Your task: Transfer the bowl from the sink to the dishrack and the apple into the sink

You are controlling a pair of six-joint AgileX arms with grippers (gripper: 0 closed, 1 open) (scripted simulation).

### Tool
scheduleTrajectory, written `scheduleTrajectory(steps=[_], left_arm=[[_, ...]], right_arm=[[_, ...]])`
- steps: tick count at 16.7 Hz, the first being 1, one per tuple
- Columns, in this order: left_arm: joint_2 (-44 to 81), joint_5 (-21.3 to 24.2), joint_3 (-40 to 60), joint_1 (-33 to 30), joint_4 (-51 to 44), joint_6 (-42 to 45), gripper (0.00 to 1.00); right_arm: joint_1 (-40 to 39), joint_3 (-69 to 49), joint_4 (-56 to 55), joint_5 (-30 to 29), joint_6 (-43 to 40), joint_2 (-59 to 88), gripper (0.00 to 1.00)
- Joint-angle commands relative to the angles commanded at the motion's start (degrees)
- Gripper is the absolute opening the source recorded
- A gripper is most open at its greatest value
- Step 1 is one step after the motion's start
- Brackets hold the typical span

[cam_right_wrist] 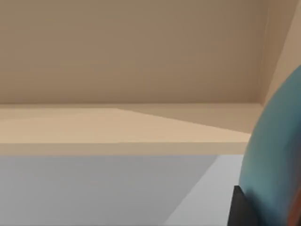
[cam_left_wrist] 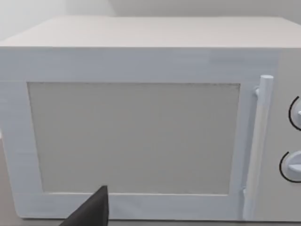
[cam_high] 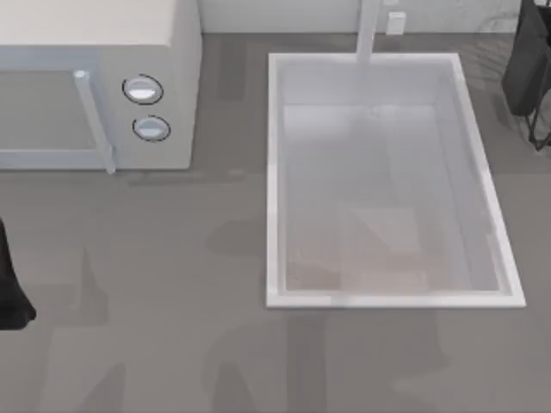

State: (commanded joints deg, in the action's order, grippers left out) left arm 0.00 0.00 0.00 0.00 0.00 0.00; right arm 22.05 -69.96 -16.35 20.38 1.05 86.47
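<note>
In the right wrist view, smooth rounded blue bowl (cam_right_wrist: 277, 160), light wooden shelf (cam_high: 275, 172)

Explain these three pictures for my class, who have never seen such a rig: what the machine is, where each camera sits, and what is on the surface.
This is a simulated two-armed AgileX robot at a grey table. The top view looks straight down: a white microwave sits at the left and a white sink with its faucet post at the right. The basin looks empty. The left arm is at the left edge, the dishrack at the far right corner. The left wrist camera faces the microwave door. The right wrist camera has a blue rounded surface close up, probably the bowl, though whether it is held cannot be told.
</note>
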Motion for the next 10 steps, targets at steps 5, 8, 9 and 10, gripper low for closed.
scheduleTrajectory(steps=[5,8,9,10], left_arm=[[0.0,0.0,0.0,0.0,0.0,0.0,1.00],[0.0,0.0,0.0,0.0,0.0,0.0,1.00],[0.0,0.0,0.0,0.0,0.0,0.0,1.00],[0.0,0.0,0.0,0.0,0.0,0.0,1.00]], right_arm=[[-2.6,8.5,-20.3,-2.7,-0.3,11.0,0.00],[-3.9,12.5,-28.3,-4.0,-0.2,15.1,0.00],[-4.2,13.3,-29.7,-4.3,-0.2,15.9,0.00],[-4.4,13.8,-30.6,-4.4,-0.1,16.4,0.00]])
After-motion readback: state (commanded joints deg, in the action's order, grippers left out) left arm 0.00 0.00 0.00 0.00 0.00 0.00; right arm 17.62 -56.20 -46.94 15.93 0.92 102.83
